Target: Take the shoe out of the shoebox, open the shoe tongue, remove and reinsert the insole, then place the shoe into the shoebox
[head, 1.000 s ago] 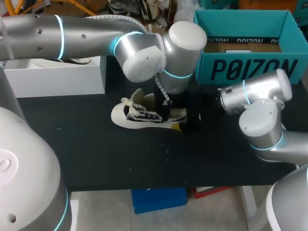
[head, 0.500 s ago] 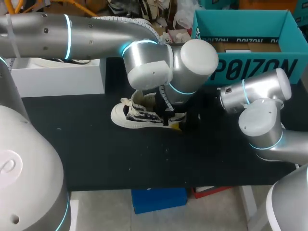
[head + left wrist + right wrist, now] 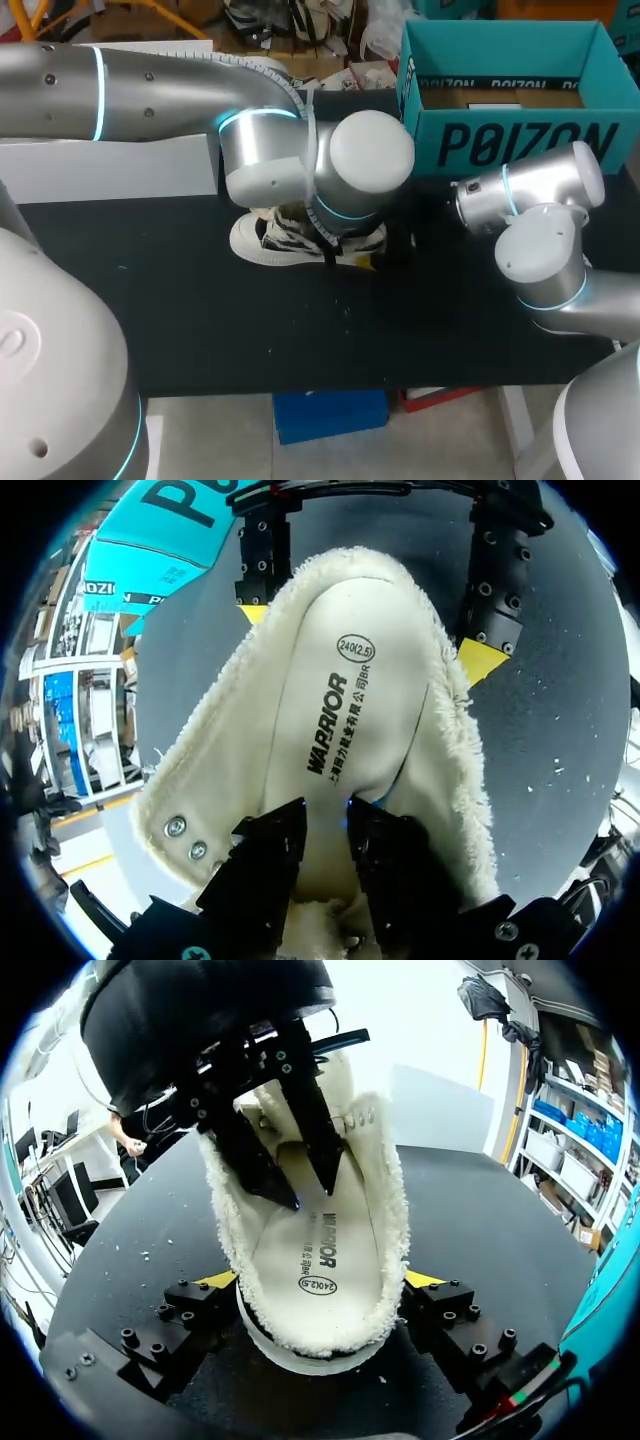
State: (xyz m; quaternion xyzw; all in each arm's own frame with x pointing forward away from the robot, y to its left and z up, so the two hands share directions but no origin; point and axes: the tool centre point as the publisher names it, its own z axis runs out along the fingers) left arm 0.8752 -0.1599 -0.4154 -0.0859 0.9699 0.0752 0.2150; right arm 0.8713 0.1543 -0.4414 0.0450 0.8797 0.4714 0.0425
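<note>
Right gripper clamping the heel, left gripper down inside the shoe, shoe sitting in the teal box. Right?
Not quite. The head view shows the shoe on the black table, in front of the teal box, not in it. The rest holds: the right gripper clamps the heel, and the left gripper reaches down inside the shoe.

The shoe [image 3: 262, 238] stands on its sole near the middle of the black worktop [image 3: 200, 320]. In the head view its toe points to 9 o'clock and its heel to 3 o'clock. It has a cream sole, a black-and-white patterned upper and a fleecy cream lining, and its mouth is spread wide. The cream insole [image 3: 318, 1260], printed with dark letters, lies inside. The right pincer [image 3: 318, 1282] clasps the heel from both sides. The teal shoebox [image 3: 520, 145] stands upright and open-topped at 1 o'clock from the shoe, near it but not touching.
</note>
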